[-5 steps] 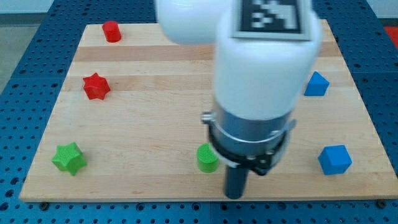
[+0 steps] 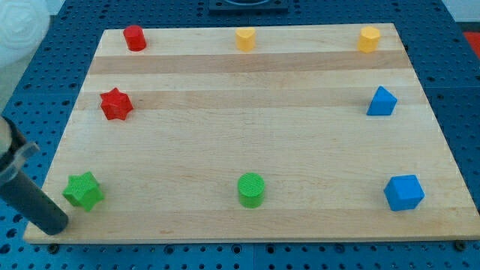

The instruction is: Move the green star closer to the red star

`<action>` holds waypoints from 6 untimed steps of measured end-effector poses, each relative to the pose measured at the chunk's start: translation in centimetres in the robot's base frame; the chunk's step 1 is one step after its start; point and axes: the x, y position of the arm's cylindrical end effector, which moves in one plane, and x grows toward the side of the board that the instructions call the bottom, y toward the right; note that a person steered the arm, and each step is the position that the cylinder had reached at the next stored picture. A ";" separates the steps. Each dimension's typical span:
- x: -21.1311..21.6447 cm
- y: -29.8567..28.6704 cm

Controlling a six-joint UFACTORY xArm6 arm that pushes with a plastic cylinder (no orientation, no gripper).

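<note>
Moving at the wooden tabletop's (image 2: 225,82) near-left corner, my tip (image 2: 54,226) sits just left of the green star-shaped block (image 2: 82,190); no gripper fitted. Risk: an off-centre push slides it past the red star-shaped block (image 2: 115,103).

A: How much of the rod shows?

B: Only its lower stretch. The view's left edge cuts off the upper part, and the arm above is a pale blur in the top left corner. My tip (image 2: 52,224) is visible, just left of the green star (image 2: 82,190).

A: Anything else cut off?

B: A dark object (image 2: 247,6) at the view's top edge, too cropped to identify.
</note>
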 end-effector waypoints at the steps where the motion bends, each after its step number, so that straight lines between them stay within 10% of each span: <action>1: -1.4 -0.2; 6: -10.1 5.4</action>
